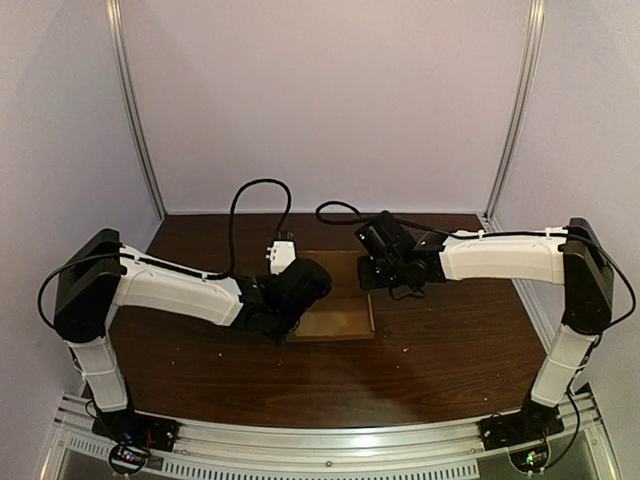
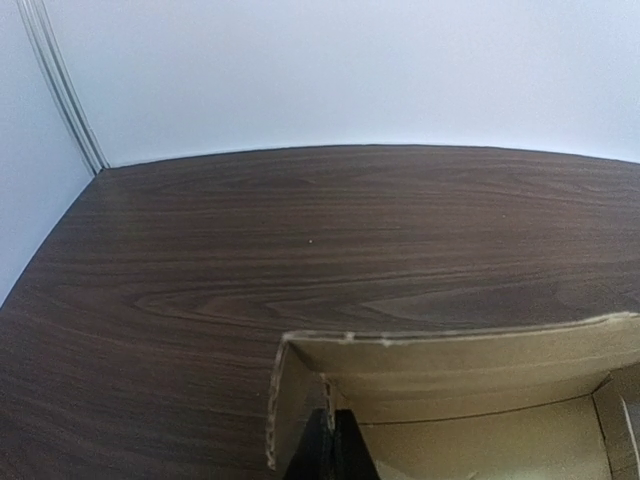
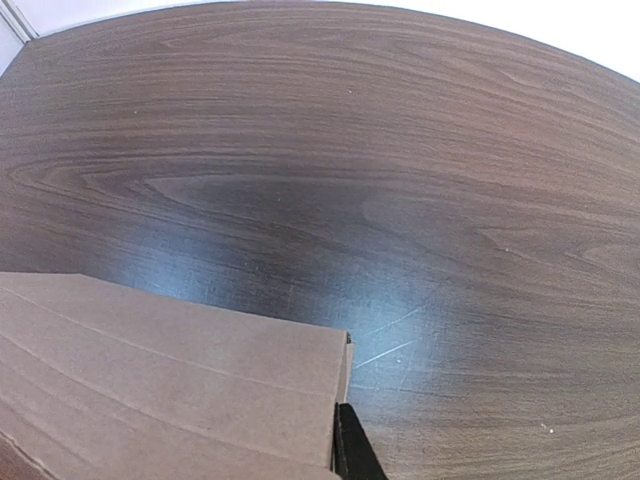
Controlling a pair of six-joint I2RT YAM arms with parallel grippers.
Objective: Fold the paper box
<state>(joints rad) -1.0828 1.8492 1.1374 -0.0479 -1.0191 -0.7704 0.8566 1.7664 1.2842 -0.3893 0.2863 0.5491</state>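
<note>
the box (image 1: 340, 312) lies mid-table (image 1: 455, 345), between the two arms. the left arm (image 1: 180, 288) reaches to its left edge and the right arm (image 1: 495, 258) to its far right corner. it looks only partly formed: the left wrist view shows the far wall (image 2: 450, 365) and both side walls raised, with the floor panel below them.

the main risk, as i judge it, is the light card sliding or lifting on the smooth wood when one side is pushed, since nothing else pins it. a push off the crease could buckle a wall or let it spring back flat. if the two arms work against each other, the corner could tear or the box could skew.

much is hidden. in the top view both wrists cover the box edges they work on, so the contact can't be seen. each wrist view shows only a dark finger (image 2: 325, 448) tip cut off at the bottom edge, close against card; in the right one the finger (image 3: 352, 452) sits beside a panel corner. i cannot tell whether the left jaws or the right jaws are clenched, released or gripping card. how many flaps remain is also unclear.
</note>
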